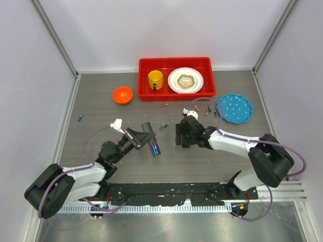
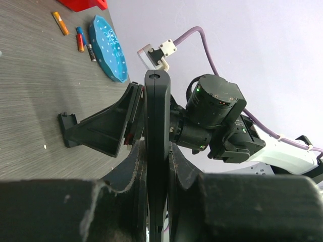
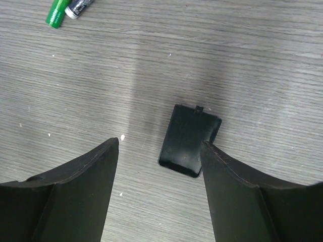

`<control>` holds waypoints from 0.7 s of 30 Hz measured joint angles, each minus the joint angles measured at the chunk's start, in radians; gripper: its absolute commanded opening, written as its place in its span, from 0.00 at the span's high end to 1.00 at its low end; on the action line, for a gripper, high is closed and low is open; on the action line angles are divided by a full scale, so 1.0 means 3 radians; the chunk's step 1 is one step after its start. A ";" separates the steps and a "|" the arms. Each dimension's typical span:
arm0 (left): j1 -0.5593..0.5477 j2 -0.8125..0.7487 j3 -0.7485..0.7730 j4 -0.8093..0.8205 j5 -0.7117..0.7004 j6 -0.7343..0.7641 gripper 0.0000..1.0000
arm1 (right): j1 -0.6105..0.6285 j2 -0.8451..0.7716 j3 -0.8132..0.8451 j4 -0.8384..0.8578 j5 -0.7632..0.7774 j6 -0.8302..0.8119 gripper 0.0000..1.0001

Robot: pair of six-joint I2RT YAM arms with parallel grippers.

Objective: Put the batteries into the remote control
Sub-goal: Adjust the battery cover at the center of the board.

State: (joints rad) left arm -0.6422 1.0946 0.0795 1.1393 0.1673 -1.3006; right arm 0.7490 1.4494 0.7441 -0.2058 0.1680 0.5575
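Note:
My left gripper (image 1: 145, 133) is shut on the black remote control (image 1: 151, 140), holding it above the table; a blue and purple patch shows at its near end. In the left wrist view the remote (image 2: 156, 116) stands edge-on between my fingers (image 2: 132, 171). My right gripper (image 1: 179, 136) is open, low over a small black battery cover (image 3: 189, 141) lying flat on the table, with the right finger (image 3: 237, 191) at the cover's edge. A green battery (image 3: 55, 14) and a dark one (image 3: 79, 6) lie just beyond. More batteries (image 1: 208, 109) lie loose by the blue plate.
A red tray (image 1: 146, 64) at the back holds a yellow mug (image 1: 155, 79) and a white plate (image 1: 185, 80). An orange bowl (image 1: 122, 94) stands to its left, a blue plate (image 1: 234, 108) to the right. A lone blue battery (image 1: 80, 117) lies far left, an orange one (image 1: 164, 105) near the tray.

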 measured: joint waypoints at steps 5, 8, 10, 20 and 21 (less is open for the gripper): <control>0.0000 0.0000 -0.0015 0.0000 -0.0004 0.0001 1.00 | 0.0000 0.0104 -0.0003 -0.0014 0.0045 -0.0010 0.29; 0.0000 0.0000 -0.0017 -0.0001 -0.0008 0.0001 1.00 | 0.0000 0.0159 -0.0008 -0.0014 0.0065 -0.0014 0.29; -0.0001 0.0000 -0.0017 0.0000 -0.0008 0.0001 1.00 | 0.0000 0.0170 -0.0013 0.0001 0.0079 -0.0019 0.29; 0.0000 0.0000 -0.0018 -0.0001 -0.0009 0.0001 1.00 | -0.0014 0.0177 -0.0094 0.0121 0.0245 -0.0001 0.74; -0.0001 0.0000 -0.0018 -0.0001 -0.0009 0.0001 1.00 | -0.0022 0.0170 -0.0113 0.0141 0.0263 0.0005 0.79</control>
State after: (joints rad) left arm -0.6426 1.0946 0.0742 1.1389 0.1646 -1.3003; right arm 0.7425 1.5005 0.7101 -0.1635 0.2470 0.5591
